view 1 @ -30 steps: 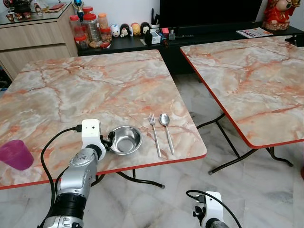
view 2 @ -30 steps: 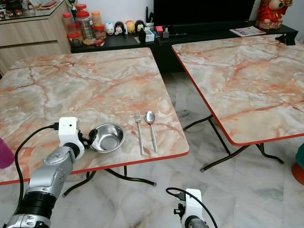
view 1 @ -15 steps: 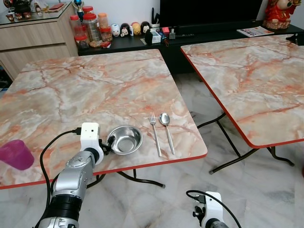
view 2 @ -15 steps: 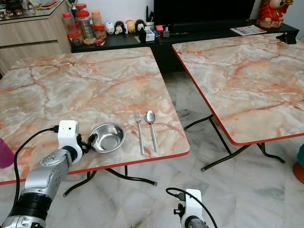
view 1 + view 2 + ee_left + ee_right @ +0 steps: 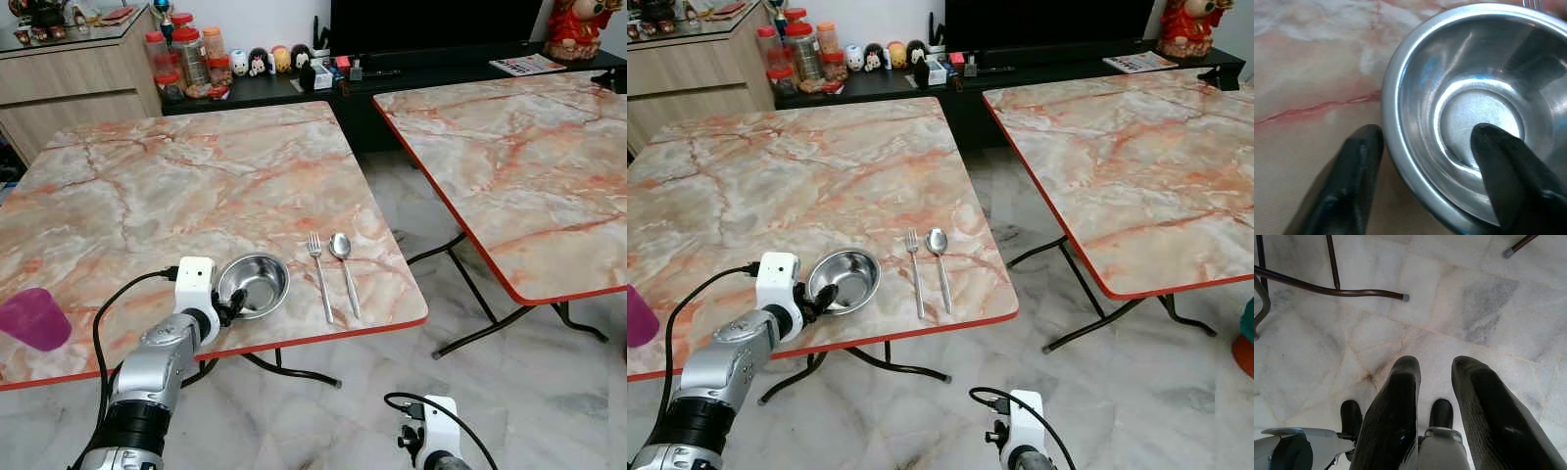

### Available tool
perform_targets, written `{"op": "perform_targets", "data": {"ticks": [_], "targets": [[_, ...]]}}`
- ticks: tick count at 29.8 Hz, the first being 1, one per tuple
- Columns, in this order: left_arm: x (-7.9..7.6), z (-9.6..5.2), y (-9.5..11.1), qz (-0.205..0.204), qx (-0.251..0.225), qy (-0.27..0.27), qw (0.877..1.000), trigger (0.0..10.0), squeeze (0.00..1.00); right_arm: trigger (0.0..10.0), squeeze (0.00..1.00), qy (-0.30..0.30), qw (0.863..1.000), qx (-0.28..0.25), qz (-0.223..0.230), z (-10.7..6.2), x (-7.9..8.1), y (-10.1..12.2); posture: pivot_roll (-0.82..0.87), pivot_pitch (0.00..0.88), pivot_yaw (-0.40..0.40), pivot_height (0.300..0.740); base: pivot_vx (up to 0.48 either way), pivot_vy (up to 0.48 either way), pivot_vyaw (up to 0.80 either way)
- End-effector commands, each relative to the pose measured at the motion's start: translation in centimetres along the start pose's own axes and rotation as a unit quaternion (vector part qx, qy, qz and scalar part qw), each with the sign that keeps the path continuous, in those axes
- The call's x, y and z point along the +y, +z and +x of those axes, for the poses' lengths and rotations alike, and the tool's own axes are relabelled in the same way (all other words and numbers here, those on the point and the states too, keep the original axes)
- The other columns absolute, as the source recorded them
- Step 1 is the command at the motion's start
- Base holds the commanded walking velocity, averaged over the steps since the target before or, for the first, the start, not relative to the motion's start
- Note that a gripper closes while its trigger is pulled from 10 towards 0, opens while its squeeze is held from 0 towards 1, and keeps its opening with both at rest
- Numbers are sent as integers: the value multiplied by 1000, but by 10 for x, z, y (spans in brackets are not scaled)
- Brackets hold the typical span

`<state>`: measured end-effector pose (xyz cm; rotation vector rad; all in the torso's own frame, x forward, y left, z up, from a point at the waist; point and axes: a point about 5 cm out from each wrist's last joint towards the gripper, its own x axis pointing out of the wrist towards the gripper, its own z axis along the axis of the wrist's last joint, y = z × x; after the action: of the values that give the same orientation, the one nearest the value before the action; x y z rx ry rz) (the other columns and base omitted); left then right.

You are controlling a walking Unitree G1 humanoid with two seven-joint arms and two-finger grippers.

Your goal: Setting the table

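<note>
A steel bowl [image 5: 257,279] sits near the front edge of the marble table [image 5: 196,186], tipped a little toward my left arm. My left gripper [image 5: 230,305] is open astride the bowl's near rim. In the left wrist view one finger [image 5: 1356,171] lies outside the wall and the other finger [image 5: 1498,166] rests inside the bowl [image 5: 1469,73]. A fork [image 5: 320,279] and a spoon [image 5: 344,272] lie side by side just right of the bowl. My right gripper [image 5: 1436,367] hangs idle over the floor, its fingers a little apart with nothing between them.
A purple cup [image 5: 34,318] stands at the table's front left corner. A second marble table [image 5: 519,157] stands to the right across a floor gap. Behind are a low black cabinet [image 5: 392,83] with jars and figurines, and a wooden sideboard [image 5: 69,73].
My left gripper has moved in on the bowl's rim. The bowl has shifted slightly left and tipped; fork, spoon and cup have stayed put.
</note>
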<state>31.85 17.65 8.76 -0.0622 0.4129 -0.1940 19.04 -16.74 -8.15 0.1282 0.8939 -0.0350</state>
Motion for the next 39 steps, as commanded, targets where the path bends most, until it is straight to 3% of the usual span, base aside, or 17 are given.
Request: {"op": "perform_targets", "data": {"ticks": [1,17,39], "targets": [[-1,-1,5,6,-6,-8,1000,0,0,10000,0,0,1000,-3,7,0,2,1,76,0,49,740,0,0,0],[-7,-1,13,-3,-18,-18,1000,0,0,10000,0,2,1000,-4,10,1,5,3,82,0,57,740,0,0,0],[-10,-7,26,75,4,-43,996,0,0,10000,0,0,1000,-3,18,1,6,2,92,0,67,740,0,0,0]]}}
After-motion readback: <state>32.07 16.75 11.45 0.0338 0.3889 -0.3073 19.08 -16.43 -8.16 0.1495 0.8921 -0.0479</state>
